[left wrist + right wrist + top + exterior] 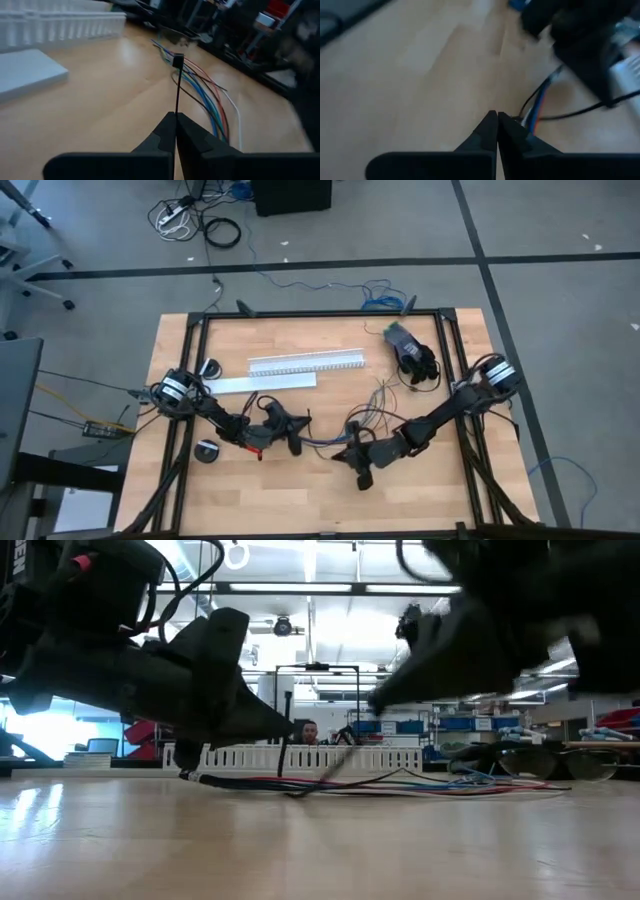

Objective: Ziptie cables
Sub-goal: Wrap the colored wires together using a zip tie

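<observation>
Wooden counter [420, 490] carries the cables [207, 97] mid-surface. Left pincer [176, 116], shut on the ziptie [177, 87], should hold it steady; right pincer [497, 115], shut and empty, should reopen before grabbing the strip's free end.

A grey floor [560, 240] crossed by dark seam lines surrounds the wooden table [430, 495]. Beyond the table's far edge, loose cords [200, 225] lie beside a black box [292, 195]. Strip lights [310, 588] run overhead; blue bins [470, 724] fill shelves behind the table.
</observation>
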